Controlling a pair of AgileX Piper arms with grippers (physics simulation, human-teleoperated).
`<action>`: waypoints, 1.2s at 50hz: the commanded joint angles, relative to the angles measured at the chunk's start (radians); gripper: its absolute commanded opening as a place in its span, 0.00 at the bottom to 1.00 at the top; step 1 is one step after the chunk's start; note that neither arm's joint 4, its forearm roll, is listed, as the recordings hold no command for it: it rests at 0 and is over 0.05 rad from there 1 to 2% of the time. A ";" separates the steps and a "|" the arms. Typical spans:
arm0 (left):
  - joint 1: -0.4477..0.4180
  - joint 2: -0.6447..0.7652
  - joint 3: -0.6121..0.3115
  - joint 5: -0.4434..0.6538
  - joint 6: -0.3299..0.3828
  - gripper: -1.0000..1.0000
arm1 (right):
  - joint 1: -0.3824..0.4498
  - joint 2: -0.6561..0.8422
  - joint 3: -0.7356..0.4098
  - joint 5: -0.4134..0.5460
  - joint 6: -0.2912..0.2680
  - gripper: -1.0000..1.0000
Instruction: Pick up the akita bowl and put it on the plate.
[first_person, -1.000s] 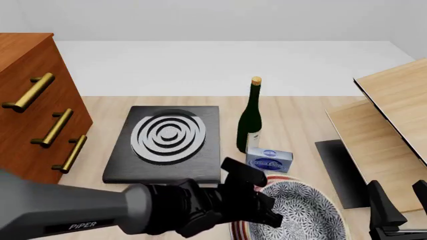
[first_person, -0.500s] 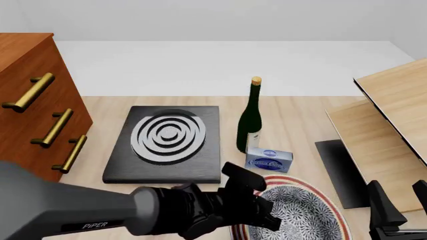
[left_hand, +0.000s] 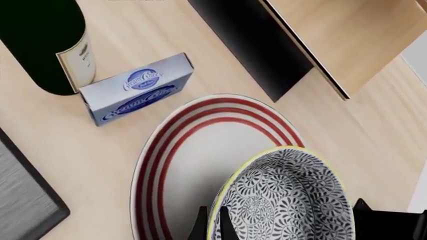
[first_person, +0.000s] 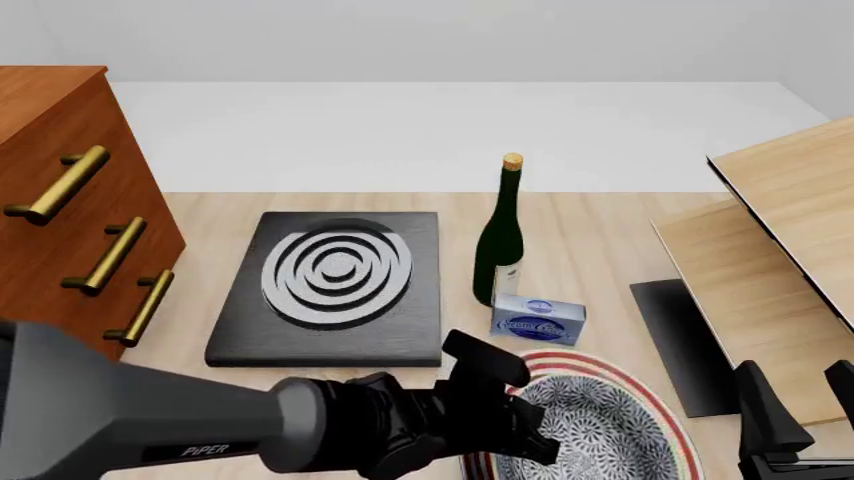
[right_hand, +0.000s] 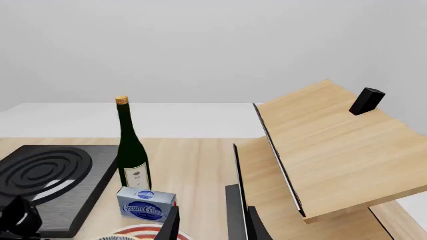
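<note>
Over the plate (left_hand: 200, 150), on the side away from the wine bottle (first_person: 501, 240), the akita bowl (left_hand: 287, 200) is seen; contact with the plate cannot be told. In the left wrist view the left gripper (left_hand: 212, 227) is seen closed on the bowl's rim, one finger each side. The front view hides that grip behind the arm. The right gripper (right_hand: 210, 222) holds nothing, fingers parted. The cream cheese box (first_person: 538, 319) lies between bottle and plate.
</note>
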 joint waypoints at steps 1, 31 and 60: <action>0.007 0.008 -0.005 -0.018 0.010 0.00 | 0.000 0.000 0.000 0.000 0.000 1.00; 0.040 -0.101 -0.023 0.044 0.092 1.00 | 0.000 0.000 0.000 0.000 0.000 1.00; 0.140 -0.333 -0.011 0.140 0.268 1.00 | 0.000 0.000 0.000 0.000 0.000 1.00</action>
